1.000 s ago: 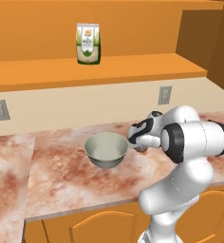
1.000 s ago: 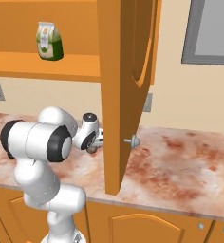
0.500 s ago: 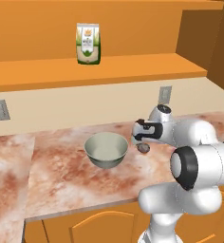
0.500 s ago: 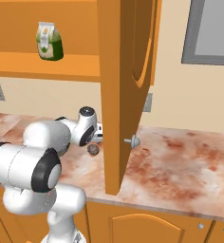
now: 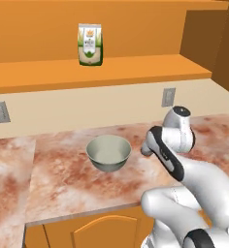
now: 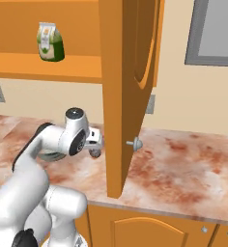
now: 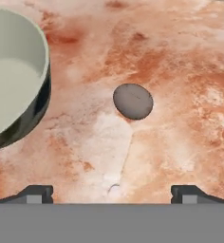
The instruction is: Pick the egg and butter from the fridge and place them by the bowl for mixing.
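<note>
The egg, a small speckled grey-beige oval, lies on the marbled counter just right of the bowl. My gripper hangs above the egg, open, with nothing between its fingertips. In the left base view the pale grey-green bowl stands mid-counter, and my white arm bends over the counter to its right. My hand points down beside the cabinet door. The butter and the fridge are out of view.
An open wooden cabinet door with a round knob hangs close to the right of my hand. A green-and-white bag stands on the shelf above. A wall outlet sits behind the counter. A grey-framed window is at the upper right.
The egg still lies on the counter by the bowl. The arm swung round and the hand drew up from it.
</note>
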Tool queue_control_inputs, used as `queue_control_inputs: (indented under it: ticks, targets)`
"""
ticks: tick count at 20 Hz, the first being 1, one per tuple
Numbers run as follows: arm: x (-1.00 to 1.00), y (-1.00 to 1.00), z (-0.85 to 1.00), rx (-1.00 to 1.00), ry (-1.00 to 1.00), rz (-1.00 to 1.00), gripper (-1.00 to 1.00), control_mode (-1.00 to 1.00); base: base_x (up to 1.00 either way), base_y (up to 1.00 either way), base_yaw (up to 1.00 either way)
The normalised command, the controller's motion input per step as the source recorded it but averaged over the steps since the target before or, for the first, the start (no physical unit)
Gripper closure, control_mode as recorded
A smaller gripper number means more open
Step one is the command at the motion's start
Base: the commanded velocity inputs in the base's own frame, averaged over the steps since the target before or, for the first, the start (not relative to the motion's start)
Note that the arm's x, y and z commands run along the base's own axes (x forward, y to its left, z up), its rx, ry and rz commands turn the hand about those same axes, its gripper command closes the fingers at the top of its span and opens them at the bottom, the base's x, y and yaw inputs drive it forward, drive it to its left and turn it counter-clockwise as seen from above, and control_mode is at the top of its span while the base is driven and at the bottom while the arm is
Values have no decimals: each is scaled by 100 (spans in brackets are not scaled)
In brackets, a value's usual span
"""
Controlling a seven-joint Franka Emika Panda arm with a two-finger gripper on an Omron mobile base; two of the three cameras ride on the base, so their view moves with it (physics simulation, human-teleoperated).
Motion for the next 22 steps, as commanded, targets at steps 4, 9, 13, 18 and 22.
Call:
queue_control_inputs:
  ticks: [4, 9, 13, 18, 22]
  targets:
    - [-100, 0, 71, -6, 0, -25, -100, -100, 0, 0, 0]
    - [-91, 0, 80, -1, 0, -29, -100, -100, 0, 0, 0]
    - [-88, 0, 83, 0, 0, -26, -100, -100, 0, 0, 0]
    - [-76, 0, 74, 0, 0, -11, -100, -100, 0, 0, 0]
    - [-48, 4, 71, 0, -6, 4, -100, -100, 0, 0, 0]
